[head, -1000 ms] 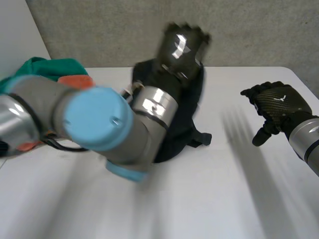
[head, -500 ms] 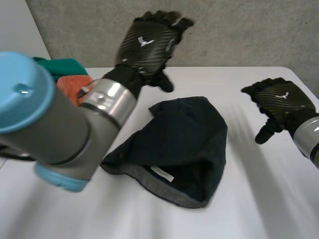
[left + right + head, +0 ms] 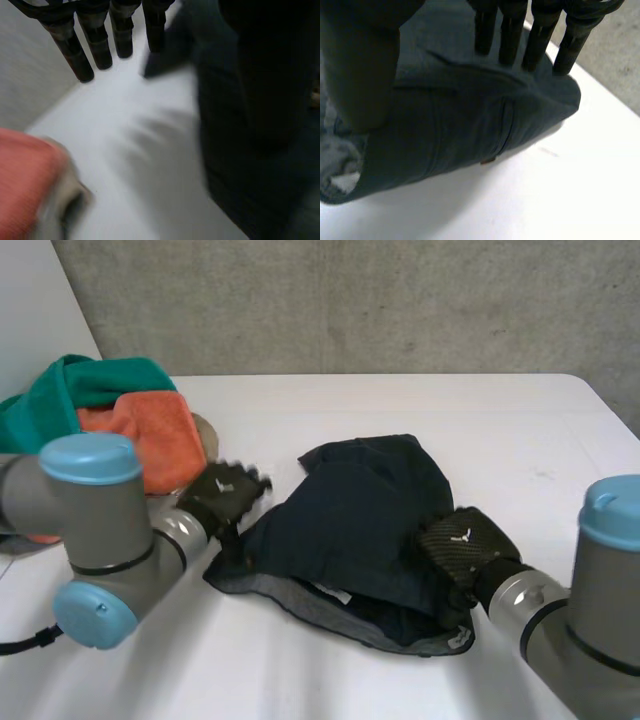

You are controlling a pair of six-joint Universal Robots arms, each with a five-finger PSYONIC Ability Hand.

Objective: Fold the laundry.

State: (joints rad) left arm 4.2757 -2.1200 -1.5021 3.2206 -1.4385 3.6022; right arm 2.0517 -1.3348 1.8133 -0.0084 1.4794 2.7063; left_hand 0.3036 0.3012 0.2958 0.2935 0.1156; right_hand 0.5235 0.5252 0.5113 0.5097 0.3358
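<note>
A dark navy garment lies crumpled in the middle of the white table, its grey lining and a white label showing at the near edge. My left hand is low by the garment's left edge, open; in the left wrist view its fingers point straight over bare table, with the garment beside them. My right hand rests over the garment's near right part, open. Seen from the right wrist, its straight fingers reach across the navy cloth with the thumb held apart.
A pile of laundry sits at the far left: a green cloth, an orange cloth and a beige piece under it. The orange cloth lies close under my left wrist. A grey wall stands behind the table.
The left hand let the navy garment drop flat, then swung down from above to its left edge. The right hand moved in from the table's right side onto the garment.
</note>
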